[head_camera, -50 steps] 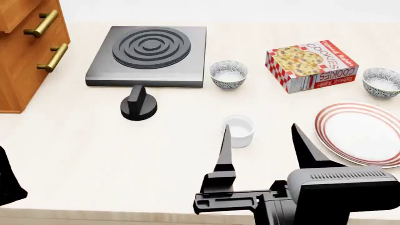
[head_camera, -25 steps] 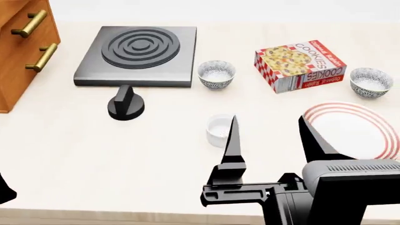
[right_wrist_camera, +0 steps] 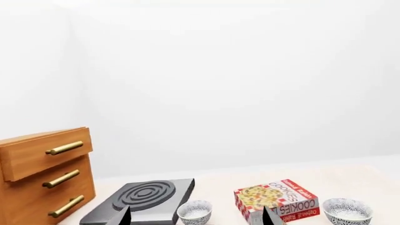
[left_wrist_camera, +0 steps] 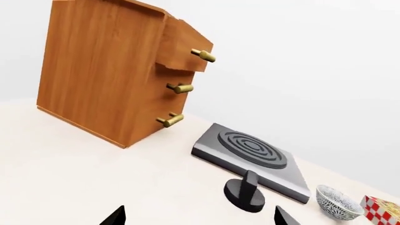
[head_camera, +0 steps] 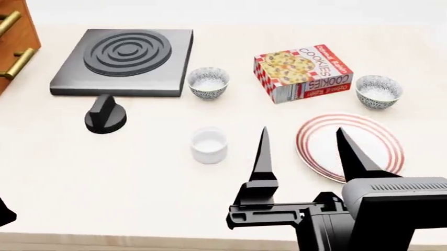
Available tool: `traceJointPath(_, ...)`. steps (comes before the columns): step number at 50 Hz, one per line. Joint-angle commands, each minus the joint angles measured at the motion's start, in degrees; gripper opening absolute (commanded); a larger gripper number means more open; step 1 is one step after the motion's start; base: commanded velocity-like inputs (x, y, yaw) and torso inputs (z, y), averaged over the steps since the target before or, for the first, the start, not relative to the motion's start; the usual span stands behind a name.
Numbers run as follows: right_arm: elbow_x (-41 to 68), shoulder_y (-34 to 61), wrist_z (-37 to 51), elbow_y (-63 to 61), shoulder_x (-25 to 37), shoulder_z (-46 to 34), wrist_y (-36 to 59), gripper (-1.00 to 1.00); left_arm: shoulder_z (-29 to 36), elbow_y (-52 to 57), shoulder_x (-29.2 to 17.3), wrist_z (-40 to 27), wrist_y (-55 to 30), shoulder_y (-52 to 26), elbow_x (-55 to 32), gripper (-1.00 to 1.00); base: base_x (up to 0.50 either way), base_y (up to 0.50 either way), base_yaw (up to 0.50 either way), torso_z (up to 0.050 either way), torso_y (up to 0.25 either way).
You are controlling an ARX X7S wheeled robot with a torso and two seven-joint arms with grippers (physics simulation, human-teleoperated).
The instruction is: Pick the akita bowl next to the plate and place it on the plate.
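Pale table (head_camera: 140, 172) fills the head view, which has shifted rightward, bringing the plate (head_camera: 349, 148) nearer the centre. Left to right: empty speckled bowl (head_camera: 208, 82), cookie box (head_camera: 302, 72), then the akita bowl (head_camera: 378, 91), empty, just behind the plate. Right end effector (head_camera: 307, 157) hangs apart, empty; left end effector: cannot tell.

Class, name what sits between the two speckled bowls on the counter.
In the head view, the cookie box lies between the left bowl and the akita bowl.
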Motion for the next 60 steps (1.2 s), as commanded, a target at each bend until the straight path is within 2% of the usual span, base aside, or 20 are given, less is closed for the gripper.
traceJointPath(1, 0.5, 0.1, 0.4, 0.1, 0.4, -0.1, -0.1, 1.0, 0.2, 0.1, -0.2, -0.4, 0.1, 0.0, -0.4, 1.0, 0.0, -0.48, 0.0, 0.0, 0.0)
traceJointPath(42, 1.6, -0.2, 1.7, 0.3, 1.5, -0.7, -1.4, 1.0, 0.9, 0.3, -1.0, -1.4, 0.4, 0.4, -1.5, 1.0, 0.0, -0.48, 0.0, 0.0, 0.0)
traceJointPath(52, 1.5, 0.0, 1.7, 0.4, 2.3, -1.7, -1.2, 1.0, 1.2, 0.3, -1.2, -1.6, 0.4, 0.4, -1.8, 1.0, 0.0, -0.02, 0.0, 0.0, 0.0)
traceJointPath(60, 1.3, -0.1, 1.8, 0.8, 2.7, -2.2, -1.5, 1.0, 1.3, 0.1, -1.2, -1.6, 0.8, 0.5, -1.8, 1.0, 0.3, 0.0, 0.0, 0.0, 0.0)
